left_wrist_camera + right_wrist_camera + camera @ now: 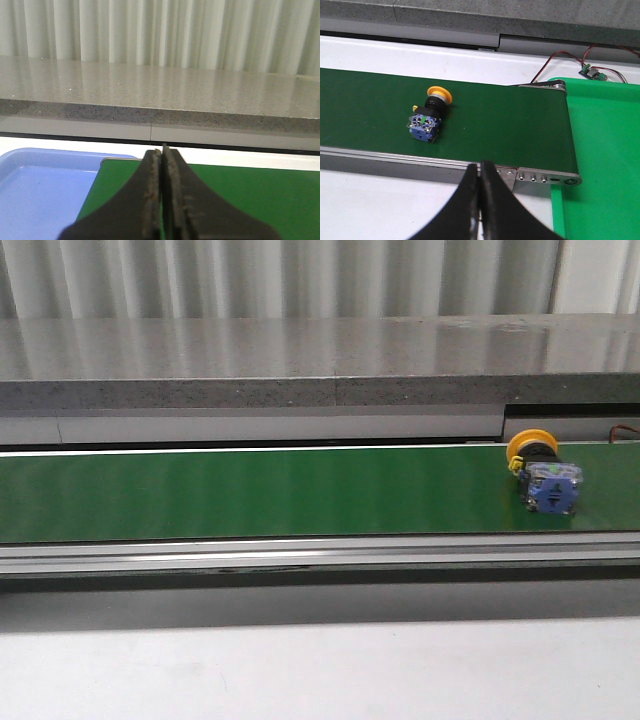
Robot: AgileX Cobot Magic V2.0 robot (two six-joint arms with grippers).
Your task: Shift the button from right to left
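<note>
The button (541,472) is seen in the front view lying on its side near the right end of the green belt (250,492), its yellow head turned toward the far edge and its blue-and-grey body toward the near edge. Neither arm is shown in that view.

In the right wrist view the same button (428,113) is shown from closer, with a black collar between head and body and a small green detail on the body. The belt's end (555,135) is shown there too, with a bright green tray (605,165) just beside it and a small circuit board with red wires (590,71) on the white counter (445,60) behind. The right pincer (480,200) is pressed together with nothing between its fingers.

Only the left wrist view shows the belt's other end (240,195), where a pale blue tray (45,190) is set just beside it. The left pincer (161,195) is likewise pressed together and holds nothing.
</note>
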